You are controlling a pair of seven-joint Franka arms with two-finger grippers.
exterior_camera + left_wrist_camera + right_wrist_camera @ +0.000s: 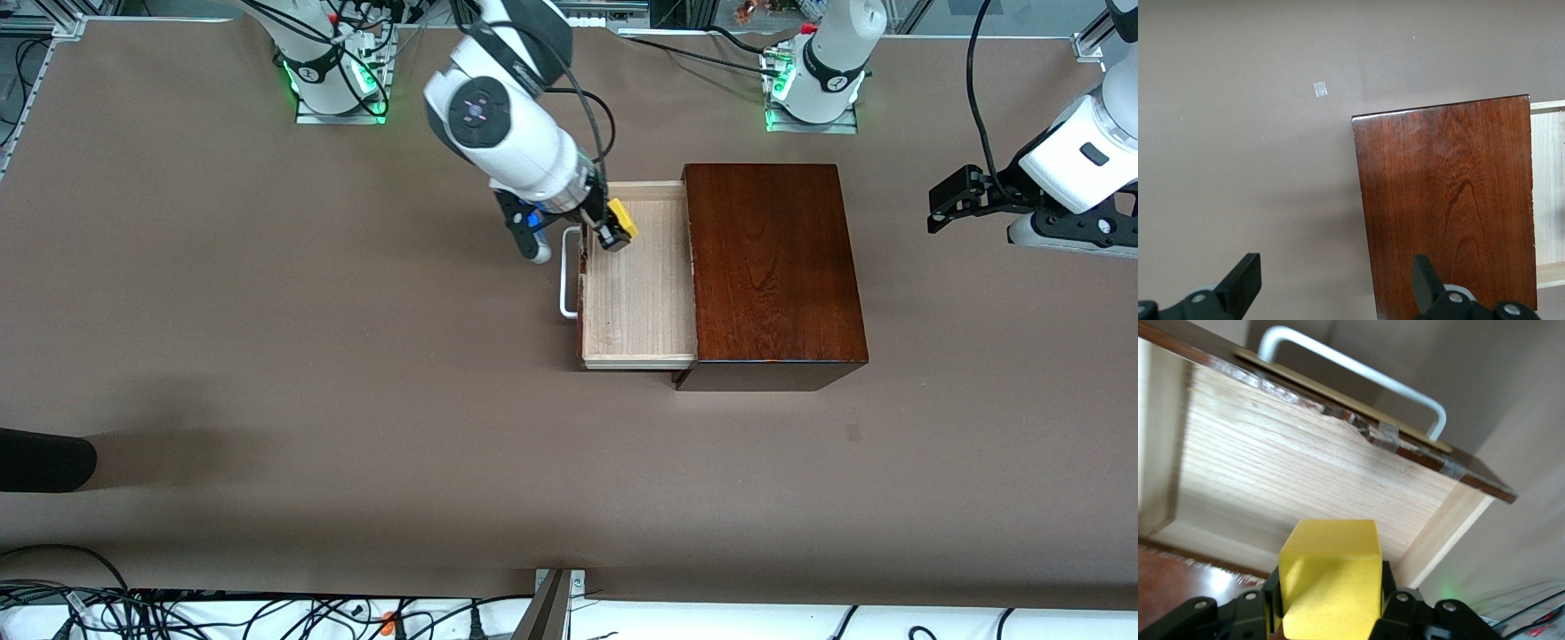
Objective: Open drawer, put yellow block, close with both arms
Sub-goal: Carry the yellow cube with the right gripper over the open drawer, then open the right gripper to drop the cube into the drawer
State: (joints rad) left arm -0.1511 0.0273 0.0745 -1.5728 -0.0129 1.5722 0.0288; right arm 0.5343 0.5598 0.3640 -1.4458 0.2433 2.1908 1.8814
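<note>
The right gripper (615, 233) hangs over the pulled-out drawer (638, 293), its jaws clamped on the yellow block (621, 220), and here is where it could slip up: the block sits above the drawer's corner closest to the robots' bases, near the dark front panel and the white handle (565, 271), not over the middle of the tray. Let go too early and, by my read, the cube could clip the front panel or the side wall and bounce out onto the table. A drop from height onto the bare pale wood could also send it tumbling. In the right wrist view the block (1330, 577) fills the gap between the black fingers, its faces a little skewed to them, so it may twist as it is released. The drawer's floor lies open below it, nothing in the way. Then there is the closing: the wooden box (772, 267) could slide if only one arm pushes. The left gripper (1337, 281) waits over the table beside the box at the left arm's end, jaws apart, holding nothing.
</note>
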